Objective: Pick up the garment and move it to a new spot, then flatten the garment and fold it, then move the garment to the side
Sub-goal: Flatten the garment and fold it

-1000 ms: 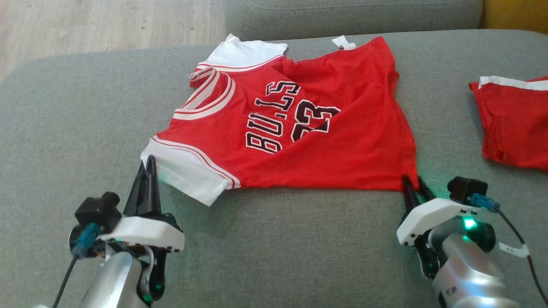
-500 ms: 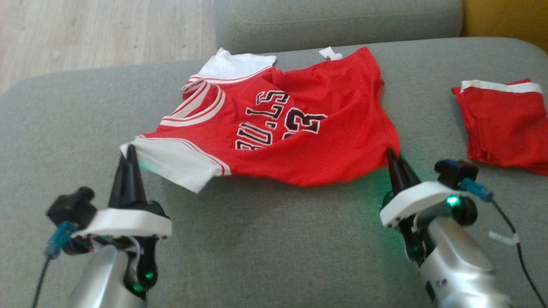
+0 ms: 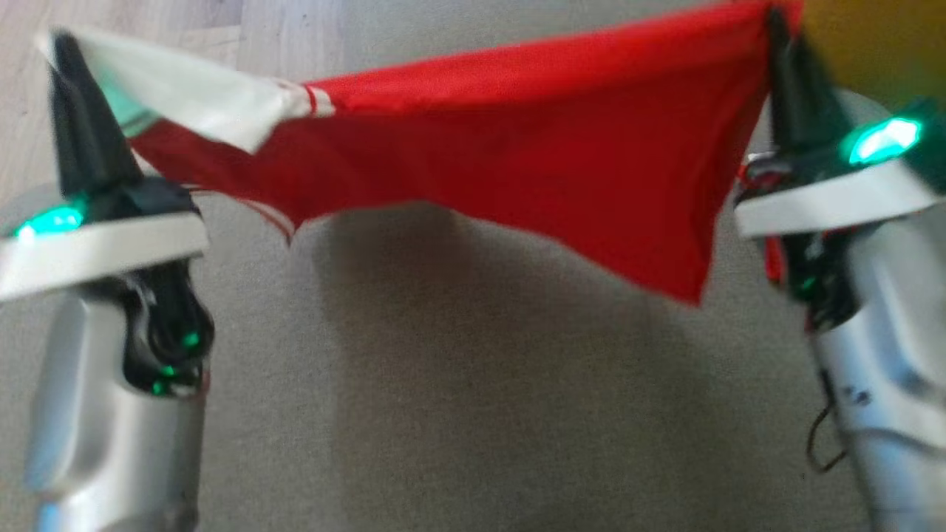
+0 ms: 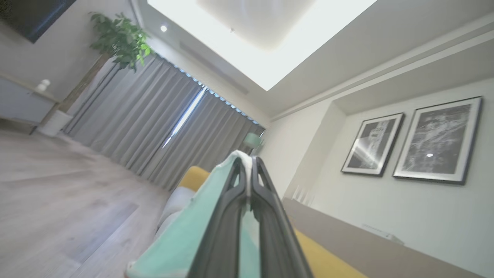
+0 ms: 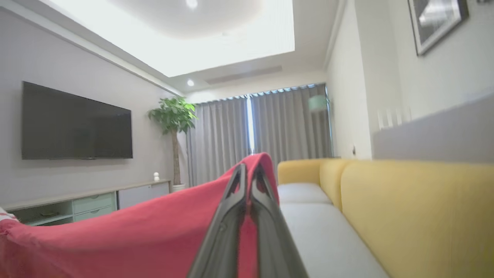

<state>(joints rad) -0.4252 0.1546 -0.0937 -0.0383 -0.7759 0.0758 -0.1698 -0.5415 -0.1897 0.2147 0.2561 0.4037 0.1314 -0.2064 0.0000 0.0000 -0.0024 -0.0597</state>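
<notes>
The garment, a red jersey (image 3: 517, 125) with white sleeves, hangs stretched in the air between both grippers above the grey couch. My left gripper (image 3: 63, 55) is shut on its white sleeve (image 3: 185, 96) at the upper left. At the upper right my right gripper (image 3: 776, 22) is shut on the red hem corner. In the left wrist view the closed left gripper (image 4: 249, 162) pinches white cloth (image 4: 185, 239). The right wrist view has the right gripper (image 5: 249, 170) clamped on red fabric (image 5: 135, 235). The jersey's print is hidden.
The grey couch cushion (image 3: 473, 399) spreads below the hanging cloth. Wooden floor (image 3: 148, 22) lies beyond at the upper left. A yellow sofa (image 5: 405, 200) stands to the right, with a TV (image 5: 77, 123) and a potted plant (image 5: 173, 116) across the room.
Both grippers have lifted the jersey off the couch; it now hangs taut between them. The head camera has shifted, and the red shorts at the right are now mostly hidden behind my right gripper.
</notes>
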